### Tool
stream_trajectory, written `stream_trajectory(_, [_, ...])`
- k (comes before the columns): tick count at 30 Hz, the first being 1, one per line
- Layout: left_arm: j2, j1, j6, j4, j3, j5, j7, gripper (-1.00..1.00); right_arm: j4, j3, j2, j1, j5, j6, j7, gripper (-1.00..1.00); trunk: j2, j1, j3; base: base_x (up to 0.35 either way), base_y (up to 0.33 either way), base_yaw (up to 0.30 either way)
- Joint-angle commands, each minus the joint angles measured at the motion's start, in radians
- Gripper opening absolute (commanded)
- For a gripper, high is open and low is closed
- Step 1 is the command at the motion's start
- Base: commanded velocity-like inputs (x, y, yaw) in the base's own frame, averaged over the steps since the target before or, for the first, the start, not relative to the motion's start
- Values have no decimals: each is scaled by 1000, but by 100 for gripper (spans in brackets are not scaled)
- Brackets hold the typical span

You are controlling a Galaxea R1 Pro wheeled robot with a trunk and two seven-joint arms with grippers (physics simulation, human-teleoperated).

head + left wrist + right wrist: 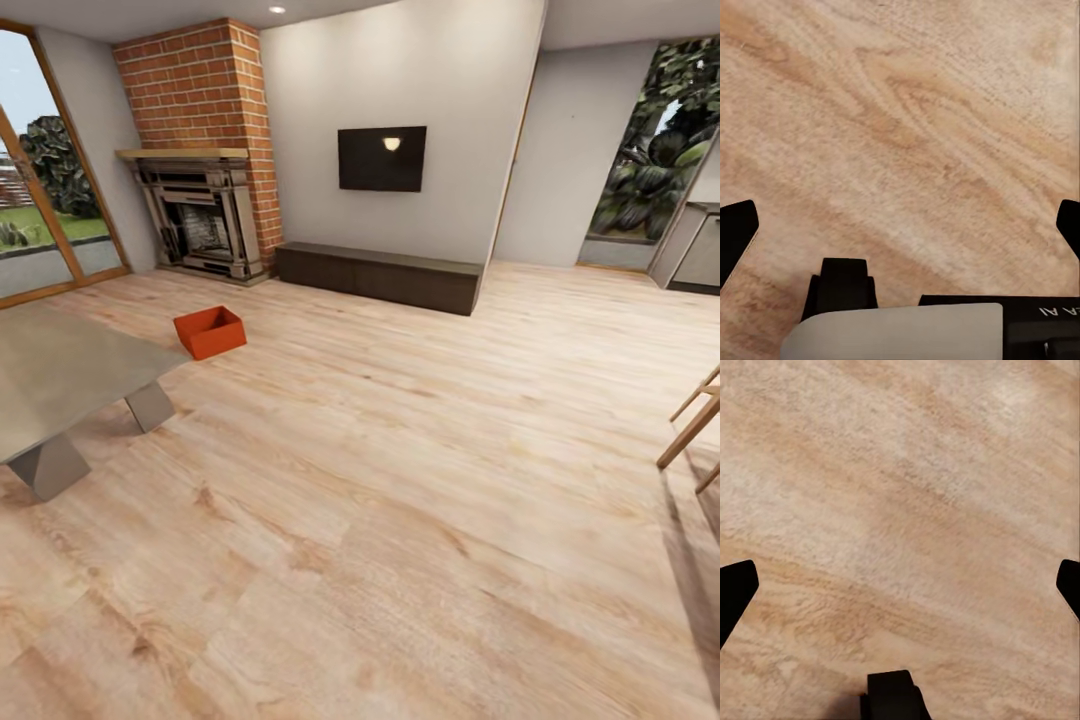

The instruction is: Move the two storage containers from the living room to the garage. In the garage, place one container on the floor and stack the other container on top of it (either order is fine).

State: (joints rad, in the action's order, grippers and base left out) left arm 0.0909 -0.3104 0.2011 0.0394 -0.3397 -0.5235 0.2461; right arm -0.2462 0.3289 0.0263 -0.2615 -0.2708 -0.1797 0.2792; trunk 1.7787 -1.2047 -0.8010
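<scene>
I am in the living room. One orange-red storage container (210, 331) sits on the light wood plank floor at the left, between the grey table and the brick fireplace, open side up and empty. My left gripper (904, 225) hangs open over bare planks, its two black fingertips (736, 231) far apart at the frame's edges. My right gripper (904, 585) is open too, with wood floor and nothing else between its fingertips (735, 589).
A grey table (60, 385) on angled legs stands at the near left. A brick fireplace (205, 150), a wall TV (381, 158) and a low dark bench (380, 277) line the far wall. Wooden chair legs (692, 425) poke in at the right. A doorway opens at the far right.
</scene>
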Motion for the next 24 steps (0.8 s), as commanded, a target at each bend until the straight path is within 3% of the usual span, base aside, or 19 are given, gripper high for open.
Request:
stream_trajectory(1, [0, -1, 3, -1, -8, -10, 4, 100, 1, 9, 0, -1, -10, -4, 5, 100, 0, -1, -1, 337, -10, 0])
stream_trajectory(24, [0, -1, 3, -1, -8, -10, 4, 100, 1, 9, 0, -1, -11, -4, 5, 100, 0, -1, -1, 340, -1, 0])
